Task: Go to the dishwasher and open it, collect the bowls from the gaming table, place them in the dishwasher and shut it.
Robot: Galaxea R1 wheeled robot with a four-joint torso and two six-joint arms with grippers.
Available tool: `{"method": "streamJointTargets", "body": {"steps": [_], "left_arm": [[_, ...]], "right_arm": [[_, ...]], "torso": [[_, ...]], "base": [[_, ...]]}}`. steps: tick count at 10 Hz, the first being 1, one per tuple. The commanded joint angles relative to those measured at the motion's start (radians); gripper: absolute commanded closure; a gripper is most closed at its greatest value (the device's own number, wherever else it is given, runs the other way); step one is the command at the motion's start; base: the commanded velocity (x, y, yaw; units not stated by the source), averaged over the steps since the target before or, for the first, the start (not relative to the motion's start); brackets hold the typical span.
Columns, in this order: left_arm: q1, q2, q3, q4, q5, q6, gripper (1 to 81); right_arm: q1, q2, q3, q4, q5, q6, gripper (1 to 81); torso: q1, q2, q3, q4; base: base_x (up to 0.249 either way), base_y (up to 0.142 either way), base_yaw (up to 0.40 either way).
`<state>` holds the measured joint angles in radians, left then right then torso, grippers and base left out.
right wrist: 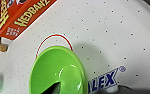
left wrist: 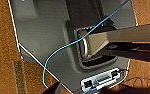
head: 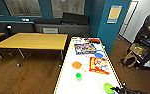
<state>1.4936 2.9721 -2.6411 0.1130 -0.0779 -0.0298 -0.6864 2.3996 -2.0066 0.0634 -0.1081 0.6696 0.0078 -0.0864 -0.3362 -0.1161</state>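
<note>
Our right claw (head: 115, 89) reaches in low over the near right corner of the gaming table (head: 66, 82), its dark tip touching or just beside the green bowl (head: 108, 87). Whether its fingers are parted or closed on the rim, we cannot tell. From our right wrist the green bowl (right wrist: 57, 72) sits upright on the speckled white top, beside the red game box (right wrist: 23, 17). We see an orange paddle (head: 76, 65) farther up the table.
</note>
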Motion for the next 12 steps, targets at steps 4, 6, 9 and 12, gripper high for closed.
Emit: {"method": "streamJointTargets", "body": {"steps": [4, 6, 9, 12], "left_arm": [[-0.016, -0.004, 0.001, -0.003, 0.067, -0.002, 1.0], [-0.015, -0.007, 0.001, -0.003, 0.067, -0.002, 1.0], [-0.008, -0.022, 0.001, -0.006, 0.069, -0.004, 1.0], [-0.008, -0.004, 0.001, -0.009, 0.067, -0.002, 1.0]], "right_arm": [[0.121, -0.024, 0.005, 0.015, -0.001, 0.012, 1.0], [0.11, -0.026, 0.008, 0.016, 0.018, 0.012, 81.1], [0.081, -0.037, 0.034, 0.019, 0.073, 0.012, 81.1], [0.128, -0.186, 0.213, 0.024, 0.055, 0.021, 81.1]], "torso": [[0.0, 0.0, 0.0, 0.0], [0.0, 0.0, 0.0, 0.0], [0.0, 0.0, 0.0, 0.0], [0.0, 0.0, 0.0, 0.0]], "base": [[0.0, 0.0, 0.0], [0.0, 0.0, 0.0], [0.0, 0.0, 0.0], [0.0, 0.0, 0.0]]}}
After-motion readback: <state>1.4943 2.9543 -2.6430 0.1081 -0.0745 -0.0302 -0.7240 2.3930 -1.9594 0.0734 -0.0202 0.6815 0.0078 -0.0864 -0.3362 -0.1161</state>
